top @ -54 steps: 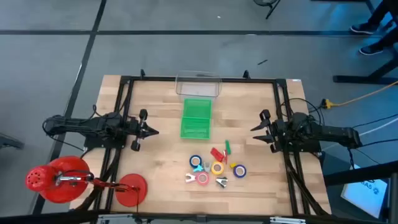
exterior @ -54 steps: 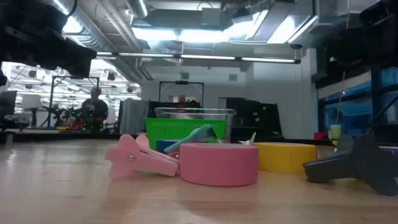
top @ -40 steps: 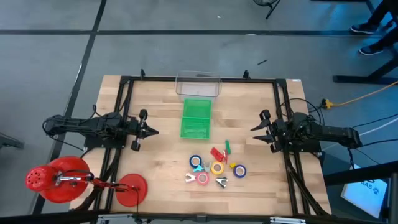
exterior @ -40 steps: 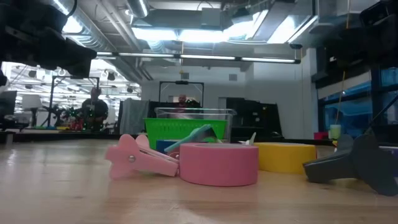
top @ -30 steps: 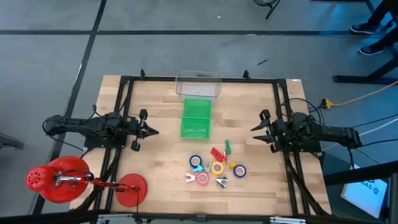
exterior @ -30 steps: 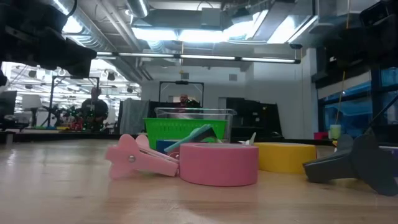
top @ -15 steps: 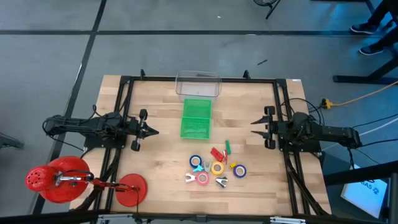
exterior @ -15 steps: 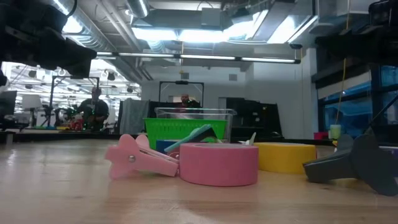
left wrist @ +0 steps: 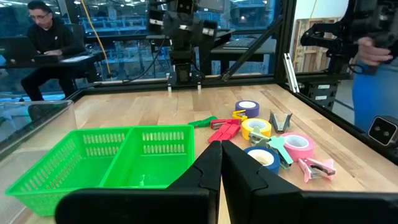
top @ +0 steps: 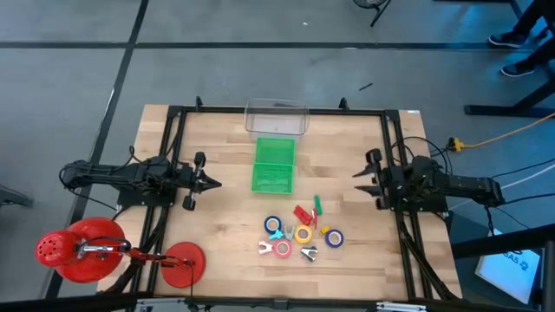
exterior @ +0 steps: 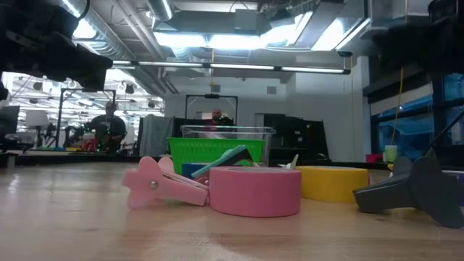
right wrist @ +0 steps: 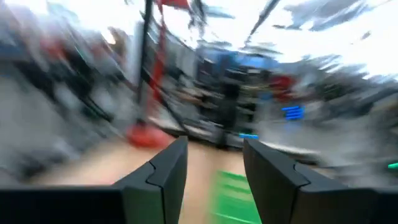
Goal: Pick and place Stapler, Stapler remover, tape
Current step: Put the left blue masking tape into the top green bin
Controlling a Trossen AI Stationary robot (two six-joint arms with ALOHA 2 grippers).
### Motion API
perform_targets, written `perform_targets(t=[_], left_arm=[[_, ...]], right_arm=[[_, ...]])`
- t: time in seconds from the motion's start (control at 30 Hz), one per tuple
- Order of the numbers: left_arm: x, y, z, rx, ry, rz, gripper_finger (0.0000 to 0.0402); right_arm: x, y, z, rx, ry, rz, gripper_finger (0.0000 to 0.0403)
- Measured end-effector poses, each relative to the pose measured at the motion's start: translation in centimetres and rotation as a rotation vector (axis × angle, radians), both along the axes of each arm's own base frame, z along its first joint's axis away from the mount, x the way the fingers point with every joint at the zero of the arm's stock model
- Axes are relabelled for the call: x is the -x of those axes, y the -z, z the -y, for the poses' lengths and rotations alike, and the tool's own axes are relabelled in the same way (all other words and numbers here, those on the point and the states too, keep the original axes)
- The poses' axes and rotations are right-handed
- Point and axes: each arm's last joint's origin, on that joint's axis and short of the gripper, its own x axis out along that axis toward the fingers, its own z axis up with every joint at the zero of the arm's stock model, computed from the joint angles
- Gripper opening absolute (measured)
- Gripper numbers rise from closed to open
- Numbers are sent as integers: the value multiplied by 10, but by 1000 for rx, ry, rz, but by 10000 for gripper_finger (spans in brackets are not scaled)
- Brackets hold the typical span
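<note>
My wooden table point(top: 217, 251), green two-compartment basket point(top: 274, 165), clear plastic bin point(top: 277, 118) behind it, seated person point(left wrist: 46, 31) at laptop.

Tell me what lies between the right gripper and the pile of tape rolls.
Nothing: in the high view only bare wooden table separates the right gripper, open at the right side, from the tape rolls nearer the front.

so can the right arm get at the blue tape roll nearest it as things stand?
Probably yes. The right end effector hangs open at the table's right side, empty, and bare wood lies between it and the blue tape roll. Nothing stands in that path.
</note>
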Motion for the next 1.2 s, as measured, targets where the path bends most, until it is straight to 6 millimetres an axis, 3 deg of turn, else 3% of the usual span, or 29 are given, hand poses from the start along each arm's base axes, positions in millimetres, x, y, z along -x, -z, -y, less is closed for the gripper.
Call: perform_targets(t=[0.1,0.2,0.4,0.57,0.7,0.83,1.07,1.2], left_arm=[[0,0,0,0,0,0,6],[0,0,0,0,0,0,4],[0,0,0,0,0,0,8],[0,0,0,0,0,0,6],[0,0,0,0,0,0,4],[0,0,0,0,0,0,6],[0,0,0,0,0,0,6],[0,0,0,0,0,0,4]], right_arm=[[1,0,-2,-273,-132,-77,159],[2,-5,-4,-416,-232,-87,159],[13,-40,-7,-334,-324,75,159],[8,-76,-6,-221,-264,16,159],[-10,-106,-5,-203,-240,-81,159],[-33,-137,-4,-325,-255,-201,159],[-63,-187,-8,-398,-530,-313,159],[-74,-207,-8,-415,-547,-307,159]])
